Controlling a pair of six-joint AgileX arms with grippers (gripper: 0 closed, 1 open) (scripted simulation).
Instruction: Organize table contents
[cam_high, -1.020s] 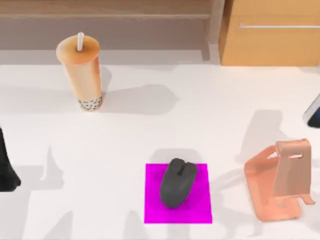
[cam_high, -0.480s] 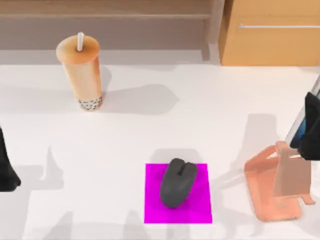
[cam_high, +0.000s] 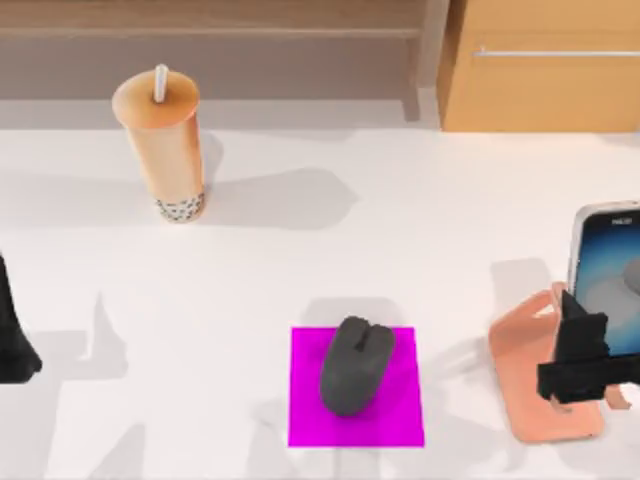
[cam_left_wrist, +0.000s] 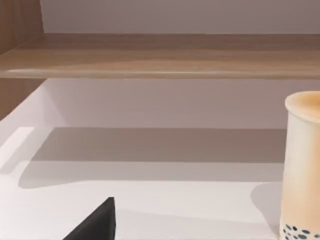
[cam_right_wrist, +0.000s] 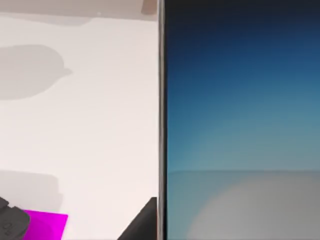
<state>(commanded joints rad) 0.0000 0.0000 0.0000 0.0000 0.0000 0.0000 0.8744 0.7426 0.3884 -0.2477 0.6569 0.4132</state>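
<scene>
My right gripper (cam_high: 590, 372) is at the right edge of the worktop (cam_high: 400, 240), clamped on the smartphone (cam_high: 608, 275), which it holds screen-up over the salmon-pink phone stand (cam_high: 525, 385). The phone's outer side runs past the frame's right border, so there is no spare room on that side. In the right wrist view the phone's screen (cam_right_wrist: 240, 120) sits close to the camera, with bare worktop beside its long edge and a corner of the magenta mat (cam_right_wrist: 46, 225) and of the mouse (cam_right_wrist: 10, 224) farther off.

The middle of the worktop is open: a broad bare stretch lies between the stand and the magenta mat (cam_high: 355, 425), and another between the mat and the bubble-tea cup (cam_high: 162, 148), which stands upright near the back left. The dark grey computer mouse (cam_high: 356, 365) lies on the mat, inside its borders. The wooden cabinet (cam_high: 545, 70) closes off the back right corner.

My left gripper (cam_high: 12, 335) is parked at the left edge; I cannot tell whether its fingers are apart or together. The left wrist view shows the cup (cam_left_wrist: 302, 165) and a wooden shelf (cam_left_wrist: 160, 55) along the back.

Half a second ago the phone was tilted at the right border, above the stand's back; now it has come inward and lies flatter over the stand. Mouse, mat, cup and stand have not shifted.
</scene>
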